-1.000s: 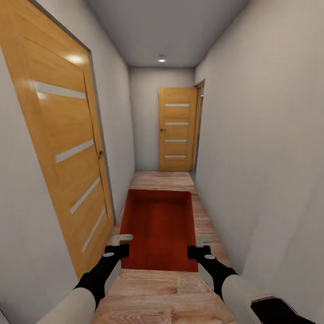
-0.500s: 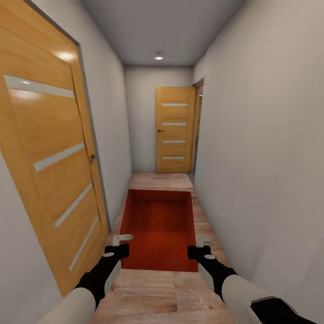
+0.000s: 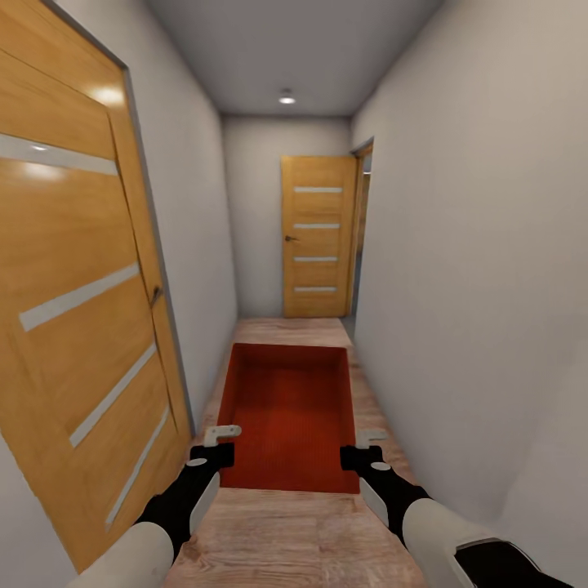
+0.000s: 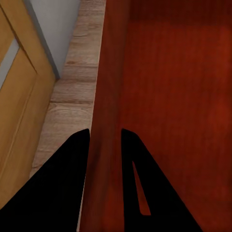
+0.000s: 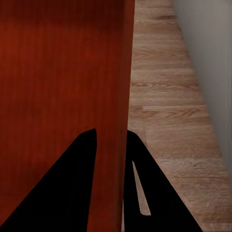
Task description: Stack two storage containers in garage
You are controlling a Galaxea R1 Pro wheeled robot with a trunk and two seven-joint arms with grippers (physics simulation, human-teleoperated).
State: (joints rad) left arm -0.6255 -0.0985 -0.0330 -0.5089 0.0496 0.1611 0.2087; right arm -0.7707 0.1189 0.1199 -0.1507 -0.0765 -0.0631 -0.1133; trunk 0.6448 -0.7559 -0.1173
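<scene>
One orange-red storage container (image 3: 286, 416) hangs level in front of me above the wood-plank hallway floor, its open top up and its ribbed inside showing. My left gripper (image 3: 219, 445) is shut on the container's left wall. In the left wrist view that thin wall (image 4: 104, 96) runs between the two dark fingers of the left gripper (image 4: 105, 133). On the opposite side my right gripper (image 3: 363, 447) is shut on the right wall. The right wrist view shows the right gripper (image 5: 112, 133) pinching that wall (image 5: 126, 58). The garage is out of view.
I am in a narrow corridor with pale walls close on both sides. A wooden panel door (image 3: 73, 310) stands close on the left. Another wooden door (image 3: 317, 245) closes the far end, with an opening (image 3: 361, 237) beside it on the right. Plank floor (image 3: 286, 531) runs ahead.
The whole view has shifted forward along the corridor, so the left door looms larger and nearer. Both grippers and the container keep the same place relative to me.
</scene>
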